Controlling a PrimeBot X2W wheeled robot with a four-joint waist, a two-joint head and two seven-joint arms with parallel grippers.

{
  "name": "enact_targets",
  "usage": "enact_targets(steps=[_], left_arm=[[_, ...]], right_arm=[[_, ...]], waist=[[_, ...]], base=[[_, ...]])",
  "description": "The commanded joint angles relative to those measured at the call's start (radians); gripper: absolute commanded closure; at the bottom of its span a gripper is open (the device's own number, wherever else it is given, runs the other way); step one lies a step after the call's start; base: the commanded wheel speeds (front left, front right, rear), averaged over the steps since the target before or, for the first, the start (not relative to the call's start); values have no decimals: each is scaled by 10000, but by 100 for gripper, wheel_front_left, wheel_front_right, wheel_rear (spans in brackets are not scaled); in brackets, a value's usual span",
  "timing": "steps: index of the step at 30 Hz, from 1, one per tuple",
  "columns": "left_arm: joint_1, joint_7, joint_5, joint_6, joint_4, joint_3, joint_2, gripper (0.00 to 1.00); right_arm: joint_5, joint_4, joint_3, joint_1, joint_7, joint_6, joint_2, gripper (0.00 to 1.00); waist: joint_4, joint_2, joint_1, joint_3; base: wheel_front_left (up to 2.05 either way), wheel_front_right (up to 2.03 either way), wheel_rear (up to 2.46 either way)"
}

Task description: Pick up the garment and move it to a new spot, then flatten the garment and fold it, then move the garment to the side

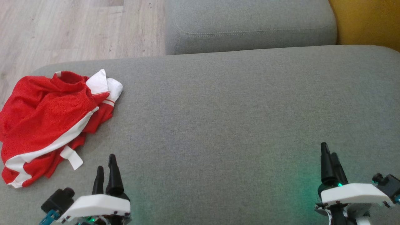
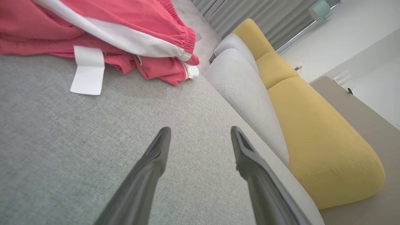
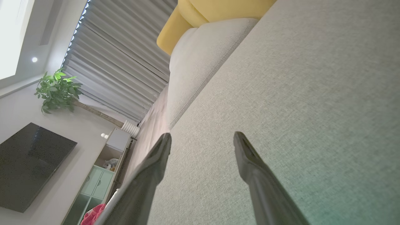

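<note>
garment spot: red garment [image 1: 47, 115] lies in a crumpled heap at nine o'clock of the head view, on the left end of the grey seat cushion [image 1: 234, 109], with its outer edge close to the cushion's rim beside the wood floor [image 1: 62, 28].
garment look: bright red cloth with a broad white stripe, thin white piping and a white panel at its one o'clock corner. the left wrist view shows a gathered elastic band, so i take it for sports shorts, though the heap hides the full cut. a white label tab [image 1: 72, 157] pokes out at its five o'clock side, flat on the cushion.
left pincer: left gripper [image 1: 106, 164] sits at seven o'clock, fingers spread with nothing between them, low over bare cushion. the label tab is near, at its eleven o'clock.
right pincer: right gripper [image 1: 328, 150] sits at five o'clock, also spread and empty, well apart from the garment.
why so placed: both arms look parked at the near edge, which leaves the wide middle of the cushion free, probably as the new spot. the left arm is nearer, so the first grasp likely falls to it.
stage: pickup not yet begun, and the heap lies untouched.
handling: limp, overlapping layers. a pinch may catch only one layer or the loose tab.
backdrop: grey back cushion [image 1: 250, 25] at twelve o'clock, yellow cushion [image 1: 365, 22] at one o'clock.
</note>
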Motion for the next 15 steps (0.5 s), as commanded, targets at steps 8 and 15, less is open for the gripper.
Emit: enact_targets(steps=[8,15], left_arm=[[-476,-349,1315,253,-510,-138,87,0],[-510,-586,2419,560,-602,-440,94,0]], right_arm=[[-1246,-560,393,-410,-338,-4,-92,0],[-2356,-714,693,-393,-574,-4,-101,0]], waist=[[32,0,0,-102],[65,0,0,-131]], base=[[0,0,0],[0,0,0]])
